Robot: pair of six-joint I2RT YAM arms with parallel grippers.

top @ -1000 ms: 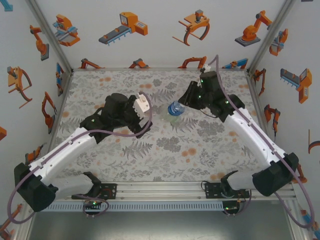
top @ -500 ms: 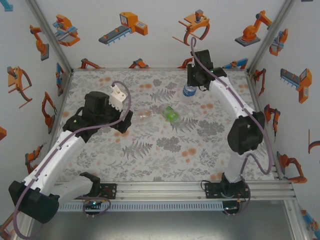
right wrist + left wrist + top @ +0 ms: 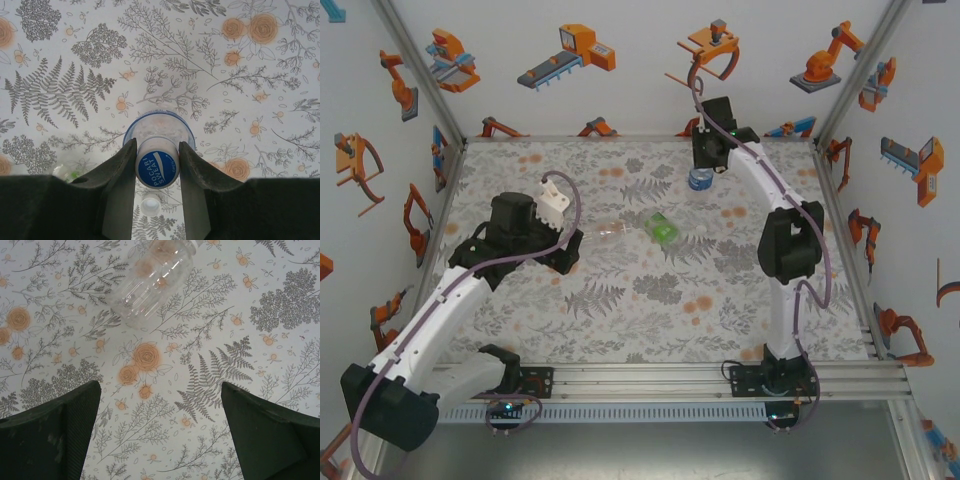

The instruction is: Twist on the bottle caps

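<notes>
Take the green-label bottle (image 3: 665, 228) as your marker: it lies on its side near the middle of the counter (image 3: 650, 330), on the floral print. Just to its left, apart from it, lies the clear bottle (image 3: 605, 233), also on its side and pointing roughly toward the green one. Your left pincer (image 3: 160, 432) hangs further left of the marker, on the far side of the clear bottle from it. Its jaws are spread wide with nothing between them. In the left wrist view the 2 dark fingers (image 3: 55, 435) frame bare patterned cloth, and the clear bottle sits beyond their tips, touching neither. Beyond the marker and a little to its right, toward the back wall, your right arm reaches out nearly straight. Its right pincer (image 3: 157, 150) is clamped on the blue-label bottle (image 3: 700, 179). In the right wrist view the 2 fingers press against either side of the narrower blue part of that bottle, printed with white lettering. The wider clear body with a blue rim shows past the fingertips. You cannot tell from these views whether this bottle rests on the counter or hangs just above it. A small round white cap (image 3: 150, 204) shows between the fingers on the near side of the blue part. Whether it sits on the bottle or lies on the counter is not clear.
</notes>
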